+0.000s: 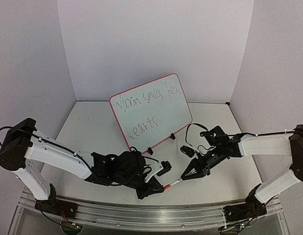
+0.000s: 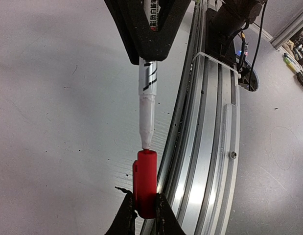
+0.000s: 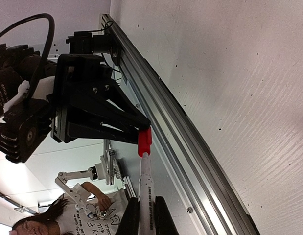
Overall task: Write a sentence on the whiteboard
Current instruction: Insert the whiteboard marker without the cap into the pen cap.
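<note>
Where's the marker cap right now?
Left wrist view: the red cap sits pinched in the left gripper beside the front rail, at the tip of the marker the right gripper holds.

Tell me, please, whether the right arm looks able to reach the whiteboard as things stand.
Probably yes: the whiteboard stands beyond the right gripper with bare table between. The marker it grips meets the red cap in the left gripper, though.
</note>
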`<state>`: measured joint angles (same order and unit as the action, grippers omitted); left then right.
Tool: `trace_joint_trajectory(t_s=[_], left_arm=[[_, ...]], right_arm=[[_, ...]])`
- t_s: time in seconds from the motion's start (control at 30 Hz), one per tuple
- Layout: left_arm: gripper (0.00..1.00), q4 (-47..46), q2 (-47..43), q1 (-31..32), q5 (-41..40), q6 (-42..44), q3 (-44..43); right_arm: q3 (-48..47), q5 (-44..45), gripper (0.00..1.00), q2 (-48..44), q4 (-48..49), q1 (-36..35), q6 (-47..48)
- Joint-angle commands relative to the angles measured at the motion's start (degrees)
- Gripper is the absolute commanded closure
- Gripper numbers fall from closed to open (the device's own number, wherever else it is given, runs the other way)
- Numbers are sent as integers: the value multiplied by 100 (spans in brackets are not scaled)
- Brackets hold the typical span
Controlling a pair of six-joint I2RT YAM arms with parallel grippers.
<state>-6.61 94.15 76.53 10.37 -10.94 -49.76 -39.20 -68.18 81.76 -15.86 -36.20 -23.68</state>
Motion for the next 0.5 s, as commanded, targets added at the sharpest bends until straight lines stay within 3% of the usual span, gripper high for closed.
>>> trace_joint_trajectory(t_s=[0.0,0.47], left_arm=[[100,-191,12,40,30,18,-14],[100,-209,-46,52,-119,95,-70]], right_arm=[[5,33,100,42,167,-57,-16],[-103,59,100,222,247,-226,-36]])
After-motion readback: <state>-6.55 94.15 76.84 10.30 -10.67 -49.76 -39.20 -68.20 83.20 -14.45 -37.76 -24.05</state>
